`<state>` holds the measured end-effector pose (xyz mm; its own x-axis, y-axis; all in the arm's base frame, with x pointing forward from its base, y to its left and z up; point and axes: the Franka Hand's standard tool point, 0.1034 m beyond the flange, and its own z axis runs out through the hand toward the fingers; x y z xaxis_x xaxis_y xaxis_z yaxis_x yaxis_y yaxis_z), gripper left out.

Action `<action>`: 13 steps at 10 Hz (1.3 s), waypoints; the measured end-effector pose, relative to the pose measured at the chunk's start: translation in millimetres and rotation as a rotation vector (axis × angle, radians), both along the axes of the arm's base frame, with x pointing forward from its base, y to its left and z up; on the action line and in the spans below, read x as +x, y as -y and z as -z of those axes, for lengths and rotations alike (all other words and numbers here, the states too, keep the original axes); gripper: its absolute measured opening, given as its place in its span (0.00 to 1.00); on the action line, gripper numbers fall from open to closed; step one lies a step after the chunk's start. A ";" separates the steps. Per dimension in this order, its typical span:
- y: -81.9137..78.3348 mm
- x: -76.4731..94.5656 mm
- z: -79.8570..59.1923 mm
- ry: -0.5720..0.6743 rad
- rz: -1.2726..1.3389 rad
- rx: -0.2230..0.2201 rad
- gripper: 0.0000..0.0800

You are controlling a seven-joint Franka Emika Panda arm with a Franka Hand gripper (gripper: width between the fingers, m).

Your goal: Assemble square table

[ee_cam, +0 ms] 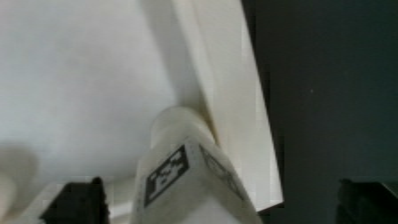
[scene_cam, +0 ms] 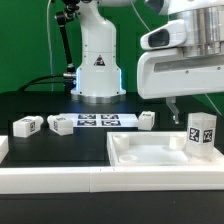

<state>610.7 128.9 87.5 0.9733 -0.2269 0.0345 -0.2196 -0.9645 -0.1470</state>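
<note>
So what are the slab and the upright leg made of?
Slab looks like white moulded plastic, smooth and matte, its raised rim formed in one piece. Upright leg: probably the same plastic; its black-and-white tag looks like a stuck-on print, too small to confirm.

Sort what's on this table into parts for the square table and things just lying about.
For the job: square tabletop; upright leg on it; three loose legs.
Lying about: marker board; white border rail.
</note>
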 end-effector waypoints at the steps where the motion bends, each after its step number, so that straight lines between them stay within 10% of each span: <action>1: -1.0 1.2 -1.3 0.020 -0.132 -0.031 0.81; 10: 3.7 7.1 -3.0 0.079 -0.646 -0.076 0.81; 12: 3.1 6.7 -2.7 0.079 -0.647 -0.076 0.70; 13: 3.5 7.0 -2.8 0.080 -0.647 -0.076 0.45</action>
